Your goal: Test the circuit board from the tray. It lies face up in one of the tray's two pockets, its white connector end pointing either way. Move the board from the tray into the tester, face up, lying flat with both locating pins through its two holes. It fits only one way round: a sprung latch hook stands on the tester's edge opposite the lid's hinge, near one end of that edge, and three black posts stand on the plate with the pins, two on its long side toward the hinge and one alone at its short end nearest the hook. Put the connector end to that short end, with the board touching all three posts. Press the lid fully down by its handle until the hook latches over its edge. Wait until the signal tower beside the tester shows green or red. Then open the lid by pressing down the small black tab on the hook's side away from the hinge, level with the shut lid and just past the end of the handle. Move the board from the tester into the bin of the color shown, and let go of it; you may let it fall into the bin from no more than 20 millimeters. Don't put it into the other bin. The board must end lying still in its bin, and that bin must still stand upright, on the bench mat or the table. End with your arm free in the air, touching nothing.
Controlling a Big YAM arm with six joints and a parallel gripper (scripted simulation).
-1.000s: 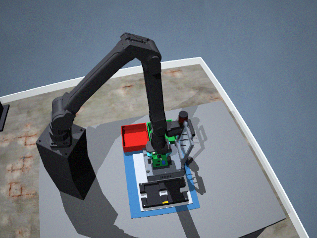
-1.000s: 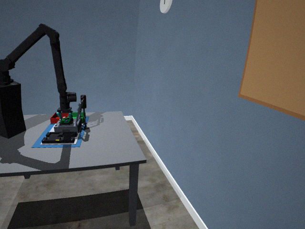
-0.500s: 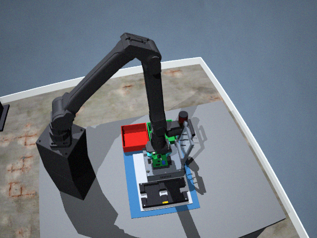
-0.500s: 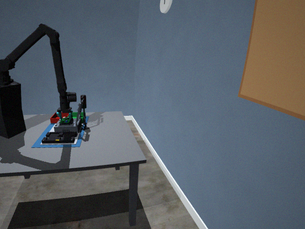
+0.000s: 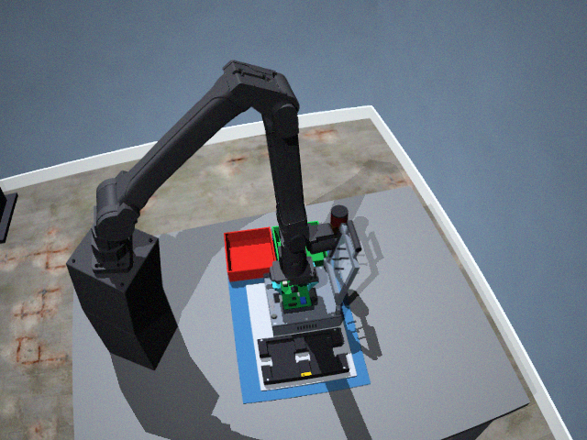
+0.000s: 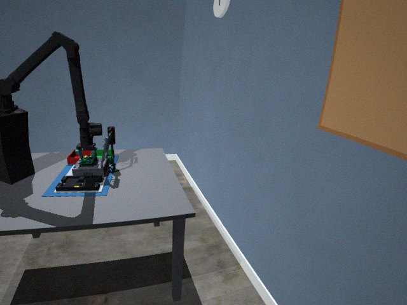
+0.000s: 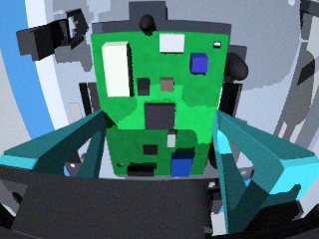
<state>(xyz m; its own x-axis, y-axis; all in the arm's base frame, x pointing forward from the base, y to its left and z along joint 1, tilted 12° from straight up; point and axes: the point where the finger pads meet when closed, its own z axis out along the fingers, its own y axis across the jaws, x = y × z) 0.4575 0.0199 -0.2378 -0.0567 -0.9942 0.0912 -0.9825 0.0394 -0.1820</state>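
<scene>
The green circuit board point(image 5: 296, 306) point(image 6: 88, 161) point(image 7: 191, 95) is face up over the grey tester point(image 5: 280, 326) point(image 6: 86, 171). My gripper point(image 5: 293, 285) point(image 6: 88, 157) point(image 7: 159, 118) is shut on the board, its teal fingertips at both long edges. In the wrist view, a lone black post point(image 7: 147, 23) stands at the board's far short end and another post point(image 7: 236, 66) at its right edge. The black latch hook point(image 7: 37, 42) is at upper left. The pins are hidden; whether the board is seated is unclear. The lid point(image 5: 349, 277) point(image 6: 105, 154) stands open.
The black tray point(image 5: 280, 369) point(image 6: 62, 187) lies in front of the tester. The red bin point(image 5: 250, 274) point(image 6: 72, 160) and green bin point(image 5: 315, 223) point(image 6: 102, 152) stand behind. The signal tower point(image 5: 338, 217) is beside the lid's raised handle point(image 5: 354, 236), with no bright light visible.
</scene>
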